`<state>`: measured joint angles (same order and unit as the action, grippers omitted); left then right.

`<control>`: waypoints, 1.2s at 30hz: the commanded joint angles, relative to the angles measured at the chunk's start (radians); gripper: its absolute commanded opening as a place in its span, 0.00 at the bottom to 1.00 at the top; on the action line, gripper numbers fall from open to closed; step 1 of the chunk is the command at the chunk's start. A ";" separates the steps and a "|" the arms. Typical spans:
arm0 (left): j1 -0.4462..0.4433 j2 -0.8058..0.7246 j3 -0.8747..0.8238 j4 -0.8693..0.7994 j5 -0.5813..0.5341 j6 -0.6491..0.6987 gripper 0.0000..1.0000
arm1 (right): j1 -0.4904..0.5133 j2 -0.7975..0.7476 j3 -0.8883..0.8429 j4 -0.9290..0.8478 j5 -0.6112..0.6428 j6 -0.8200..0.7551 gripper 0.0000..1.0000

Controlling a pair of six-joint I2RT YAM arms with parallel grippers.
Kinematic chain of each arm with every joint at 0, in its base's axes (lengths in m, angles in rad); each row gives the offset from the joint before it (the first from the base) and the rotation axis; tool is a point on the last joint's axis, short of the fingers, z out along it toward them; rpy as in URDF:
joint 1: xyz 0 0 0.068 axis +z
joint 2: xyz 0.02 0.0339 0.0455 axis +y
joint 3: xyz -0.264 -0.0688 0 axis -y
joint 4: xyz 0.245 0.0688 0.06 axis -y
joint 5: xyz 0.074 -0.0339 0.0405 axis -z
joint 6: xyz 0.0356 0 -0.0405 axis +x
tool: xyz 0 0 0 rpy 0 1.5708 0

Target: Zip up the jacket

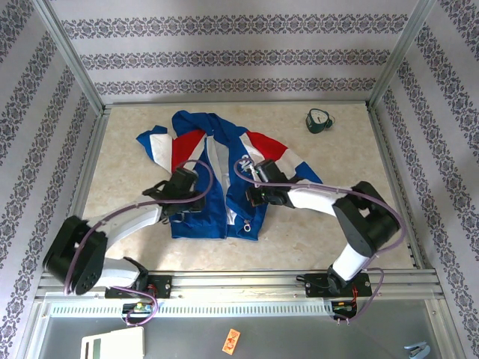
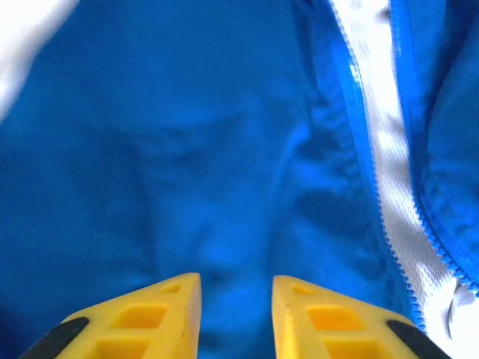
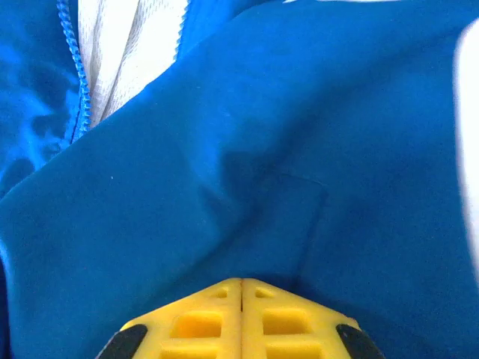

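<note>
The jacket (image 1: 217, 161) lies spread on the table, royal blue with red and white panels, its front open. My left gripper (image 1: 193, 200) hovers just over the left front panel. In the left wrist view its jaws (image 2: 236, 288) stand a little apart with blue fabric (image 2: 187, 149) in the gap, and the zipper teeth (image 2: 364, 164) run along white mesh lining to the right. My right gripper (image 1: 257, 193) rests on the right front panel. In the right wrist view its yellow tips (image 3: 241, 288) meet, and creases in the blue cloth (image 3: 299, 149) run into them. Zipper teeth (image 3: 78, 82) show at upper left.
A small black object (image 1: 319, 120) sits near the table's back right corner. Metal frame posts and patterned walls enclose the beige tabletop (image 1: 337, 164). A rail (image 1: 247, 280) runs along the near edge between the arm bases.
</note>
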<state>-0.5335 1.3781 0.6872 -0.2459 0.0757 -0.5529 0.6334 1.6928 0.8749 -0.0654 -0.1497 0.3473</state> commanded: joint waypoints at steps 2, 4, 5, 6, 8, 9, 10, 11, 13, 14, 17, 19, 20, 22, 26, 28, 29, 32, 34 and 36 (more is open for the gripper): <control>-0.112 0.156 0.045 0.110 -0.033 -0.168 0.24 | -0.009 0.097 0.118 -0.061 -0.014 0.025 0.04; -0.110 0.204 0.041 0.147 -0.021 -0.196 0.24 | -0.020 0.142 0.169 -0.086 -0.015 0.010 0.04; -0.108 0.218 0.039 0.158 -0.022 -0.200 0.24 | -0.028 0.166 0.197 -0.100 -0.014 0.001 0.04; -0.099 0.227 0.034 0.161 -0.022 -0.201 0.24 | -0.037 0.187 0.230 -0.114 -0.015 -0.008 0.04; -0.063 0.233 0.015 0.183 0.004 -0.214 0.24 | -0.055 0.221 0.277 -0.136 -0.022 -0.016 0.05; -0.039 0.233 -0.003 0.208 0.028 -0.223 0.24 | -0.068 0.240 0.307 -0.146 -0.034 -0.017 0.05; -0.019 0.230 -0.015 0.228 0.047 -0.230 0.24 | -0.074 0.253 0.329 -0.150 -0.043 -0.017 0.05; 0.002 0.228 -0.027 0.244 0.063 -0.235 0.24 | -0.079 0.267 0.352 -0.152 -0.052 -0.019 0.05; 0.041 0.228 -0.036 0.250 0.079 -0.232 0.24 | -0.083 0.295 0.395 -0.159 -0.061 -0.026 0.05; 0.061 0.229 -0.033 0.247 0.086 -0.225 0.24 | -0.083 0.311 0.419 -0.170 -0.066 -0.032 0.05; 0.116 0.242 -0.017 0.236 0.106 -0.205 0.24 | -0.084 0.356 0.476 -0.193 -0.078 -0.042 0.05; 0.152 0.249 -0.012 0.237 0.117 -0.200 0.24 | -0.087 0.377 0.508 -0.208 -0.086 -0.051 0.05; 0.171 0.254 -0.010 0.241 0.124 -0.200 0.24 | -0.088 0.383 0.521 -0.217 -0.088 -0.056 0.05; 0.201 0.258 -0.008 0.250 0.137 -0.200 0.24 | -0.090 0.391 0.544 -0.230 -0.083 -0.067 0.05; 0.250 0.260 0.006 0.246 0.151 -0.188 0.24 | -0.094 0.403 0.594 -0.272 -0.085 -0.087 0.07; 0.262 0.251 0.013 0.236 0.159 -0.182 0.24 | -0.091 0.400 0.612 -0.298 -0.082 -0.096 0.07; 0.263 0.243 0.019 0.228 0.160 -0.178 0.23 | -0.089 0.393 0.620 -0.311 -0.082 -0.100 0.08; 0.263 0.210 0.038 0.187 0.172 -0.165 0.23 | -0.079 0.360 0.626 -0.346 -0.079 -0.109 0.09; 0.261 0.178 0.046 0.150 0.171 -0.156 0.23 | -0.069 0.326 0.614 -0.356 -0.073 -0.111 0.11; 0.257 0.132 0.045 0.109 0.169 -0.143 0.23 | -0.057 0.290 0.598 -0.360 -0.069 -0.108 0.12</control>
<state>-0.2802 1.5764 0.7109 -0.0273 0.2512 -0.7330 0.5526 2.0617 1.4769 -0.3767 -0.2253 0.2565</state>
